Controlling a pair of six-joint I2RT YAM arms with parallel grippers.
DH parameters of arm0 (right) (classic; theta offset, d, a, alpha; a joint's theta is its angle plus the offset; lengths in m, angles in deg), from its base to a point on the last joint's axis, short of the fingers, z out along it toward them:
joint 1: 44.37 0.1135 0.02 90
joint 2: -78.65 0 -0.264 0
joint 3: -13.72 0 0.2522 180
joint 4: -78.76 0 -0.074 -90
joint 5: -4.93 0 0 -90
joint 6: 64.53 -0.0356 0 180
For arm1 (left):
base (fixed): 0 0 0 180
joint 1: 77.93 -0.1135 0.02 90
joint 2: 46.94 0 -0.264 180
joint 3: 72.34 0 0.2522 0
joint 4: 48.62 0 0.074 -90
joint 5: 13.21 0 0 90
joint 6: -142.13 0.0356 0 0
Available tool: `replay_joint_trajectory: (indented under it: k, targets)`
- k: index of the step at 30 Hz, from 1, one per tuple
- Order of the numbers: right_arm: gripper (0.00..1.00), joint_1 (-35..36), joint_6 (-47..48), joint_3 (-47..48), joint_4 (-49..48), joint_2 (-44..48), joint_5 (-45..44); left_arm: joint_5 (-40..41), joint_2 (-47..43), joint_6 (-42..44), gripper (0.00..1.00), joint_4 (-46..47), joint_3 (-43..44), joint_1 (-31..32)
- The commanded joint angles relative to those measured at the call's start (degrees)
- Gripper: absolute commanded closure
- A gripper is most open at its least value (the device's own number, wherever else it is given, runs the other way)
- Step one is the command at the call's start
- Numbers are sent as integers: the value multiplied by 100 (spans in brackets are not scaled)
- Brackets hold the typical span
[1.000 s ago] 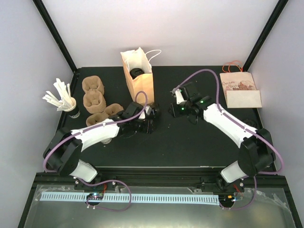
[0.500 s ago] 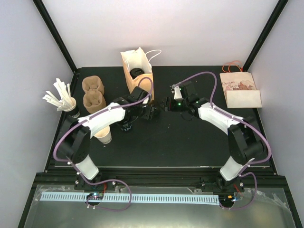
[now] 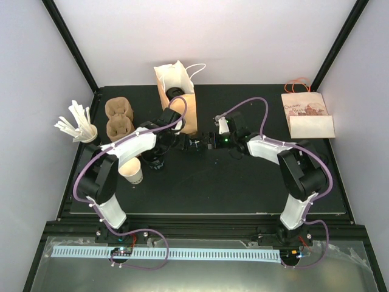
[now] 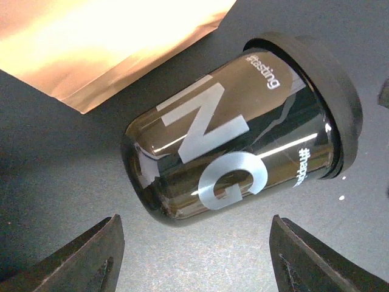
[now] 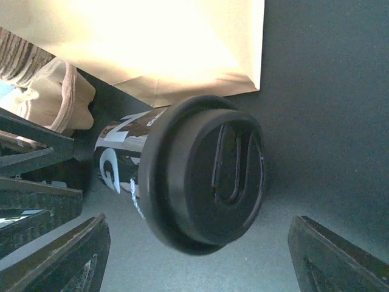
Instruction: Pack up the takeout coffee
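Left end effector [image 4: 197, 246] and right end effector [image 5: 200, 258] hang released at either end of the cup [image 4: 231, 140], which lies sideways on the bench [image 4: 55, 176] beside the bag [image 5: 152, 42]. Glossy, probably light, it may roll; grip mid-body, not the lid [image 5: 206, 176].

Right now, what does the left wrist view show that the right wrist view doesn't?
Only left wrist: the black cup side-on, its glossy wall with large white lettering and "#tasting", plus its closed base end.
Only right wrist: the top face of the lid with its raised sip tab, and a beige object at the left edge that I cannot identify.
Both: the cup lying on its side on the table beside the paper bag, framed by an open gripper that does not touch it (left gripper, right gripper).
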Motion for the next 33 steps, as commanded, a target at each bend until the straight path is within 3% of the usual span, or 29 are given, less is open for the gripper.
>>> replay_joint_trajectory:
  k: [1,10,22,33]
  targets:
    - [18,68,429,58,-524,-173,62,-266,75,-133,32,67,22,-64]
    - [23,218,426,302,-565,-455,274,-604,353,-115,37,146,103,-121]
    - [56,386,686,571,-73,-492,5,-1275,468,-136,44,517,-135,-162]
    - [55,612,1161,774,878,-133,-1018,-1856,504,-239,44,947,-304,-149]
